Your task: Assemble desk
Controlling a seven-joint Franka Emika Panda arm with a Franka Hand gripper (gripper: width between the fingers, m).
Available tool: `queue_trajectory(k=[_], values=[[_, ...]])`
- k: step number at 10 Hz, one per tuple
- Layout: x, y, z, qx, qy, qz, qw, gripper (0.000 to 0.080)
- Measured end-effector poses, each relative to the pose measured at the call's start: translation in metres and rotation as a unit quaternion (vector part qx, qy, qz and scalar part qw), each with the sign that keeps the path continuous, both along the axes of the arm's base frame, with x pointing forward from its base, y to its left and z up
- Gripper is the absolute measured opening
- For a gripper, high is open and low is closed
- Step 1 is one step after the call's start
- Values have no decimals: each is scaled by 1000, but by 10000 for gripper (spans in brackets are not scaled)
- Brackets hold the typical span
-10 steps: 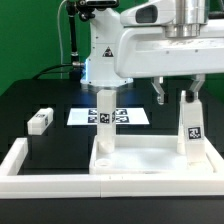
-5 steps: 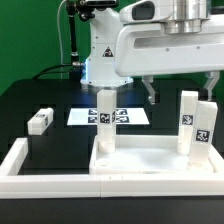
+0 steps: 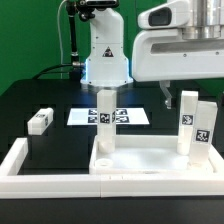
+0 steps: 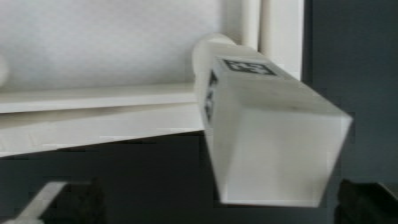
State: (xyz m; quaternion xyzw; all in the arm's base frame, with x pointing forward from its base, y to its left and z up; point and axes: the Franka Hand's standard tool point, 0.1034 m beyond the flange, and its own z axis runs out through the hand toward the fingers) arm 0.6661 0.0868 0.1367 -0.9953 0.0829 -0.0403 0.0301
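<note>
The desk top point(image 3: 150, 160), a white tray with a raised rim, lies at the front centre. One tagged white leg point(image 3: 105, 122) stands upright on its left part. Two tagged legs point(image 3: 188, 122) point(image 3: 205, 126) stand close together at its right side. A fourth leg point(image 3: 40, 121) lies loose on the black table at the exterior view's left. My gripper point(image 3: 190, 90) hangs open above the right legs and holds nothing. In the wrist view a tagged leg point(image 4: 267, 120) rises from the tray's corner point(image 4: 107, 60) toward the spread fingers point(image 4: 54, 205), apart from them.
Long white bars point(image 3: 25, 160) border the tray at the front and at the exterior view's left. The marker board point(image 3: 85, 117) lies flat behind the tray. The robot base point(image 3: 105, 55) stands at the back.
The gripper stood around the right leg a second ago. It has opened, let go of the leg and moved a little sideways, leaving the leg upright on the tray.
</note>
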Motion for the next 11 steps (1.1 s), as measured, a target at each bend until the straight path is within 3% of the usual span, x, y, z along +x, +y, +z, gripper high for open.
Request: queue_trajectory(k=[2,5,6,7,8,11], values=[[5,8,-7,0,1,-6,1000,649],[1,6,-14,0,4,-18,1000,649],[1,6,-14,1,5,-27,1000,545],[1,6,-14,3,6,-57,998,545],[1,6,-14,6,8,-89,996,349],[0,6,-14,14,13,-183,983,287]])
